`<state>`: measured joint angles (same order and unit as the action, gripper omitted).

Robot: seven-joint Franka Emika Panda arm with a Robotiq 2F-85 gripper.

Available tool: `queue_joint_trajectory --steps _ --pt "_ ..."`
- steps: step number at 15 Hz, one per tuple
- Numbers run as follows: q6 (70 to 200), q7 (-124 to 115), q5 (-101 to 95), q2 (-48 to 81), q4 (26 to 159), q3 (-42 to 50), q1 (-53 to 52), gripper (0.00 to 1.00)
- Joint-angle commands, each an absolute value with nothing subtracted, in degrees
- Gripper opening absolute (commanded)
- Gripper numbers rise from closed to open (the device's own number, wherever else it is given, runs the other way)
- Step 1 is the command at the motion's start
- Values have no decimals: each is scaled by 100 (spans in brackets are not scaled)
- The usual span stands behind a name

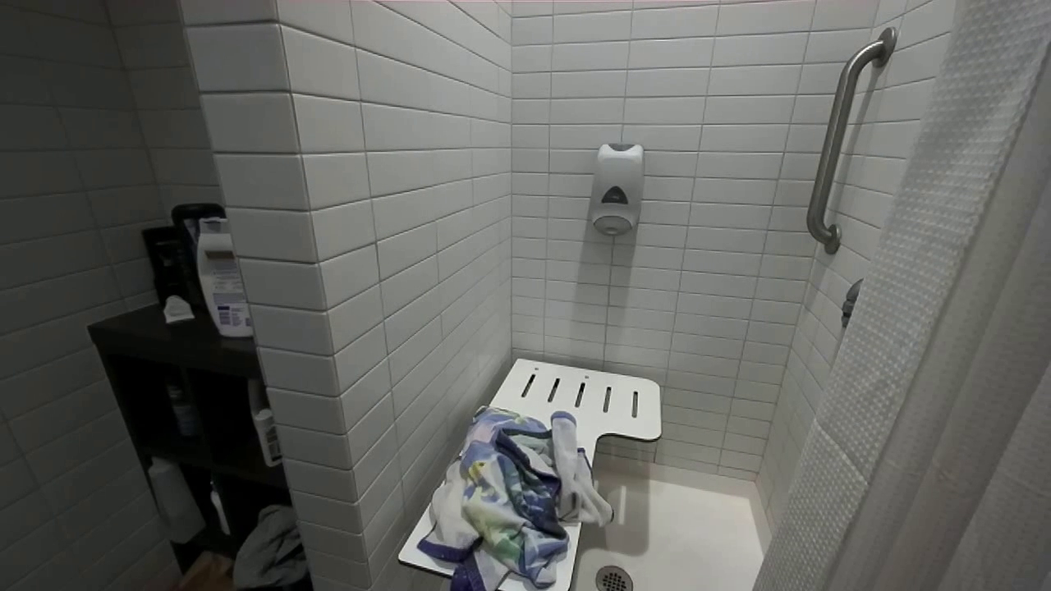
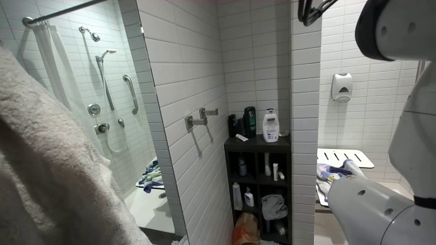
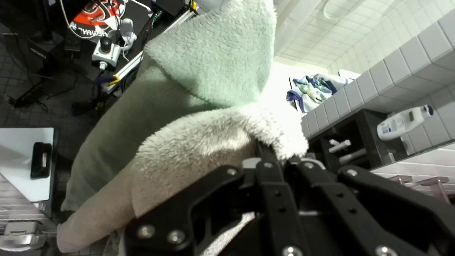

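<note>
fingers (image 3: 275, 188): clenched on fluffy pale cloth (image 3: 192, 113) | cloth: hangs in loose folds, big in the foreground of an exterior view | two wall hooks (image 2: 196, 121): on tiled wall (image 2: 190, 85), near dark shelf unit (image 2: 257, 147) | white bottle (image 2: 271, 127): upright on shelf unit top | patterned towel (image 1: 513, 492): crumpled on slotted shower seat (image 1: 620, 410), both exterior views

Tiled barrier (image 1: 328, 246) between shelf (image 2: 253, 145) and bench (image 1: 621, 406)
</note>
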<state>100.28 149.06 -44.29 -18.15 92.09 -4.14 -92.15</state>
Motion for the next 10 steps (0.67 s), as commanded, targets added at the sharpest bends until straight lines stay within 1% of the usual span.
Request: queue_joint_trajectory --steps 1,5,10 --pt "9740 14906 -4768 -1809 8922 117 -9801 2" --pt "9550 14906 -4962 -1847 8802 675 -10293 2" --pt "9177 14906 -5224 -1939 8642 1185 -10669 2"
